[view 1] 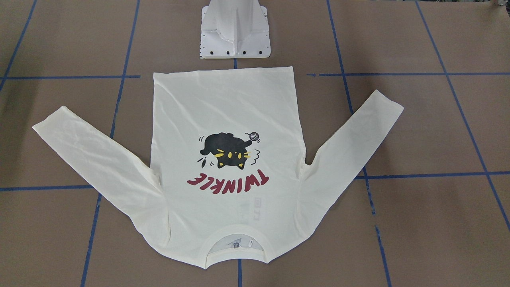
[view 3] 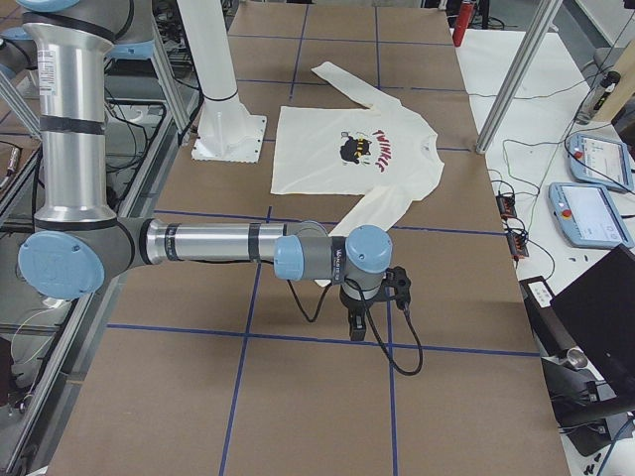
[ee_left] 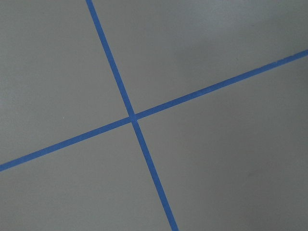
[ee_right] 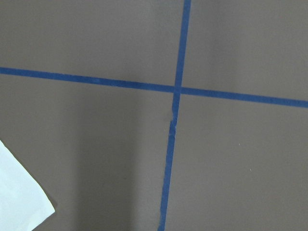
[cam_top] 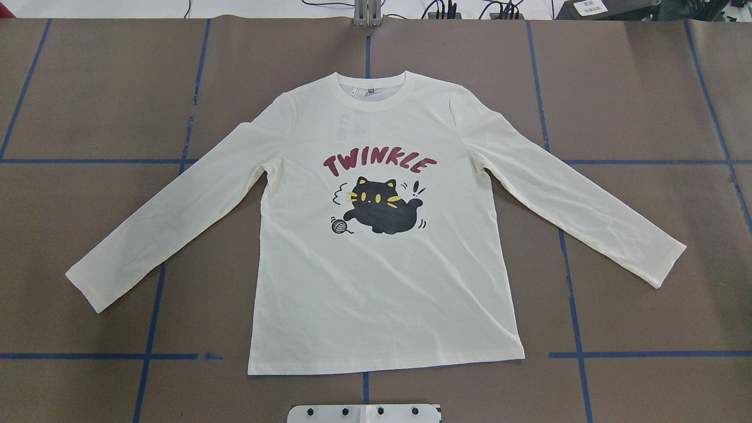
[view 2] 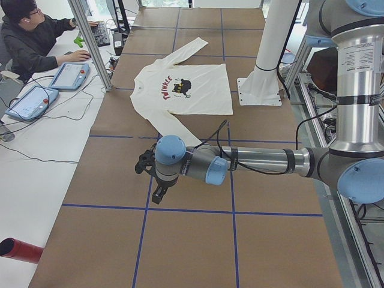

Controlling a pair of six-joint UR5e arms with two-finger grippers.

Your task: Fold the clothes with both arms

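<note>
The cream long-sleeved shirt point(cam_top: 382, 282) lies flat and face up in the middle of the table, with both sleeves spread out and down. Its black cat print and red "TWINKLE" lettering show, and its hem point(view 1: 223, 73) points toward the robot's base. The left arm's gripper point(view 2: 159, 193) hovers over bare table beyond the shirt's near sleeve in the exterior left view. The right arm's gripper point(view 3: 355, 322) hangs just past the other sleeve's cuff point(ee_right: 19, 202). Both grippers appear only in the side views, so I cannot tell whether they are open or shut. Neither touches the shirt.
The brown table point(cam_top: 646, 88) carries a grid of blue tape lines point(ee_left: 132, 117). The white pedestal point(view 1: 235, 32) stands just behind the shirt's hem. A person point(view 2: 30, 36) sits at a side bench with control tablets point(view 2: 69, 75). A red cylinder point(view 2: 21, 250) lies by the bench.
</note>
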